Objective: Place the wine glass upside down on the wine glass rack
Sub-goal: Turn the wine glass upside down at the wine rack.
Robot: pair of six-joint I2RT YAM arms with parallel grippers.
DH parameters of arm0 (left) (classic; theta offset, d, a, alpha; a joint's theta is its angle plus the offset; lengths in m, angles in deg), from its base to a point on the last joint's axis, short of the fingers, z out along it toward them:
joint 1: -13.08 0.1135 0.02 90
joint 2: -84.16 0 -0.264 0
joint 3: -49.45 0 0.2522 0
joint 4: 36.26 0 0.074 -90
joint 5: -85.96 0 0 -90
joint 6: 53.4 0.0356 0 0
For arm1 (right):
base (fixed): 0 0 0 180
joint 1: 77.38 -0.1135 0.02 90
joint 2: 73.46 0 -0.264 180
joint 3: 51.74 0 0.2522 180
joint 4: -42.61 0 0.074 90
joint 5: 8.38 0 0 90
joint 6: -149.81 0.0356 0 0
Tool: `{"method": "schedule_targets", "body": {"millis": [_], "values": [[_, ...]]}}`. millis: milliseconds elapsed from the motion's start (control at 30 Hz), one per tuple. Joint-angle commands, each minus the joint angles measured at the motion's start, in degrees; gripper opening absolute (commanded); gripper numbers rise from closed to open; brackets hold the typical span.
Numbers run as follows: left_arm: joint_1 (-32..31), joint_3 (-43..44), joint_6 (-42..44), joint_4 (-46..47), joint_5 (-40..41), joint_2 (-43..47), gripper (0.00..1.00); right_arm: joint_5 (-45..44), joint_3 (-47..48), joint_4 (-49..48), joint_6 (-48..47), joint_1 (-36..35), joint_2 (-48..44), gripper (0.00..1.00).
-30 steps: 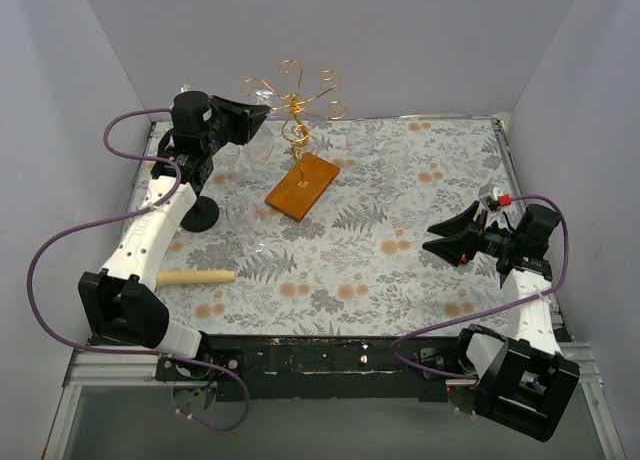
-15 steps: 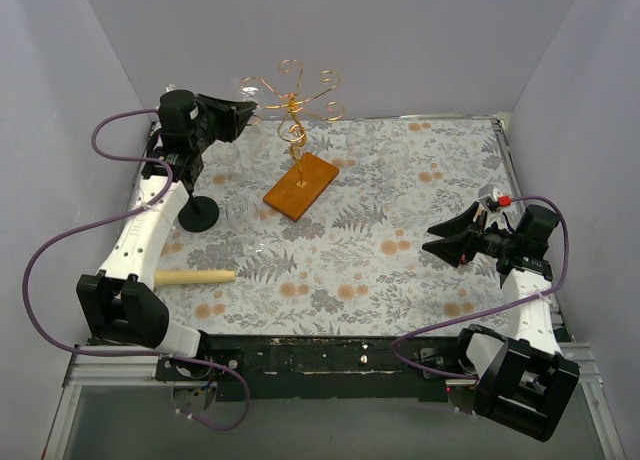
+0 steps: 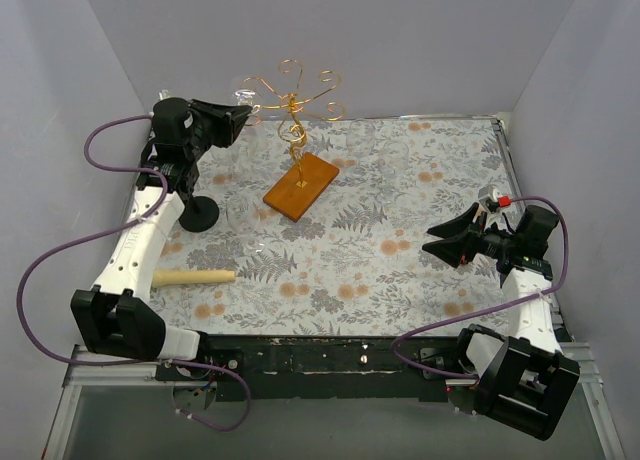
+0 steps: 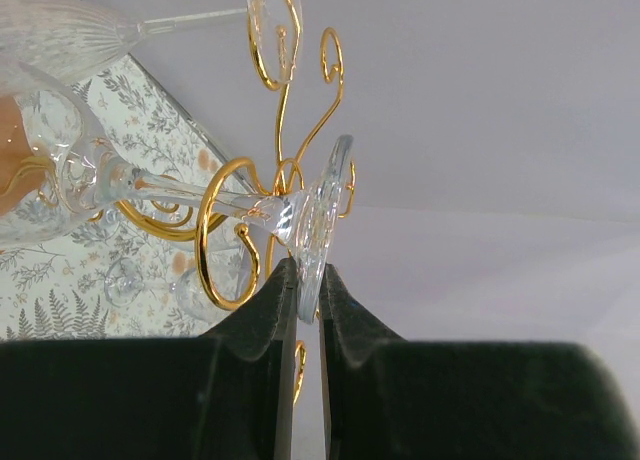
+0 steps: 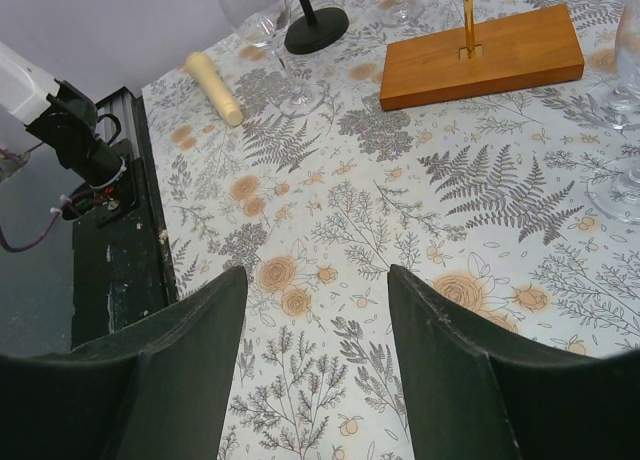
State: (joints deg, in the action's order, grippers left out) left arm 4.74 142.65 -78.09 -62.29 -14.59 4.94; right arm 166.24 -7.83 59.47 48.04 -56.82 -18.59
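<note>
My left gripper [image 4: 308, 272] is shut on the rim of the wine glass's round foot [image 4: 330, 195]. The clear stem runs from the foot through a gold curl [image 4: 213, 242] of the wine glass rack to the bowl [image 4: 45, 185] at the left edge. In the top view that gripper [image 3: 240, 113] is raised at the back left, against the copper-gold wire rack [image 3: 296, 98] on its wooden base [image 3: 302, 185]. My right gripper [image 3: 442, 242] hovers well above the mat on the right, and its wrist view shows it [image 5: 315, 280] open with nothing between the fingers.
A black round-footed stand [image 3: 199, 213] and a pale wooden cylinder [image 3: 195, 277] are on the left of the floral mat. Another ribbed glass [image 4: 60, 35] shows beside the rack. Clear glasses stand on the mat [image 5: 265, 20] [image 5: 622, 185]. Grey walls enclose three sides.
My left arm has swung a little left, carrying the glass foot along the rack's left arms. The right arm has not moved.
</note>
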Motion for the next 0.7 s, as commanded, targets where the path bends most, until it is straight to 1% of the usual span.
{"method": "schedule_targets", "body": {"millis": [0, 667], "values": [[0.34, -0.69, -18.90, 3.57, -0.35, 4.95, 0.00, 2.39, 1.66, 0.25, -1.24, 0.19, 0.15, 0.66], [0.34, -7.72, -20.39, 5.59, -2.73, 9.08, 0.00, 1.87, 1.66, 0.86, -1.77, 0.19, 0.15, 0.66]]}}
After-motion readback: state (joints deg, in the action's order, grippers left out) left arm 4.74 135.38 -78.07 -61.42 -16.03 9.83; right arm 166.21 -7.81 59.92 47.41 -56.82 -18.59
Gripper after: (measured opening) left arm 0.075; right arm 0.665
